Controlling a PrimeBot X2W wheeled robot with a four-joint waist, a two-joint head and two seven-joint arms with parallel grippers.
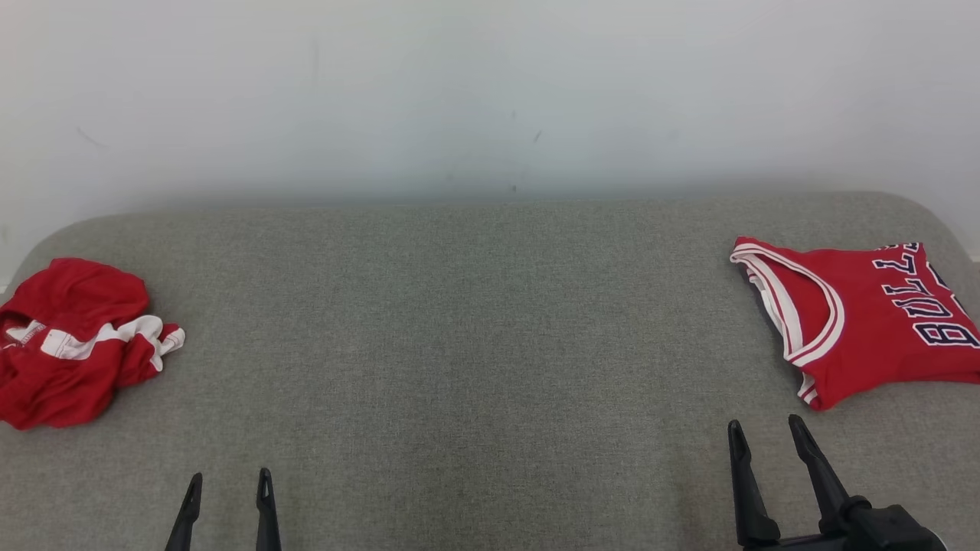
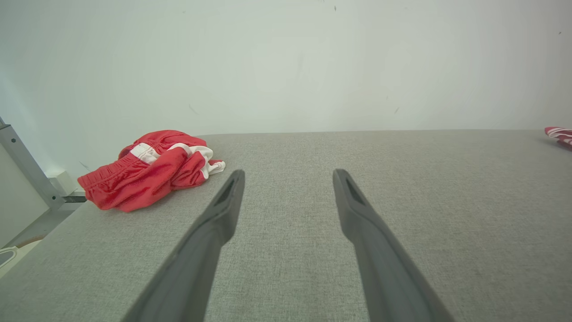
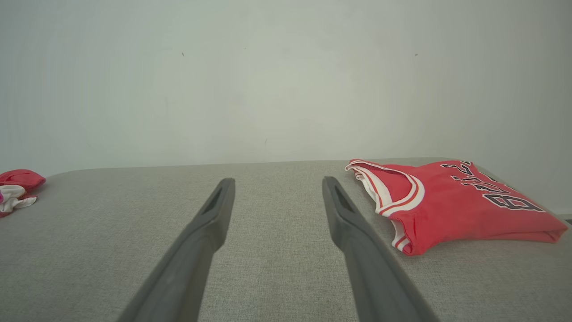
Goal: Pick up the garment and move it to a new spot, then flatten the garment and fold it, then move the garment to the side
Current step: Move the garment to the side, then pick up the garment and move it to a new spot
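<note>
Two agape: left claw [image 1: 230, 474], right claw [image 1: 764, 421].

The right end effector [image 3: 277, 180] is seen rising from the bottom edge, its two dark fingers [image 3: 196, 241] spread wide above a counter [image 3: 111, 214] covered in grey fabric. A folded red jersey [image 3: 451, 205], trimmed in white and red and marked with dark lettering, is laid flat on the counter just right of the right-hand finger. A crumpled red-and-white garment [image 3: 18, 185] is cut off by the left edge, well apart from the jersey. The scene is backed by a pale wall [image 3: 286, 80].
</note>
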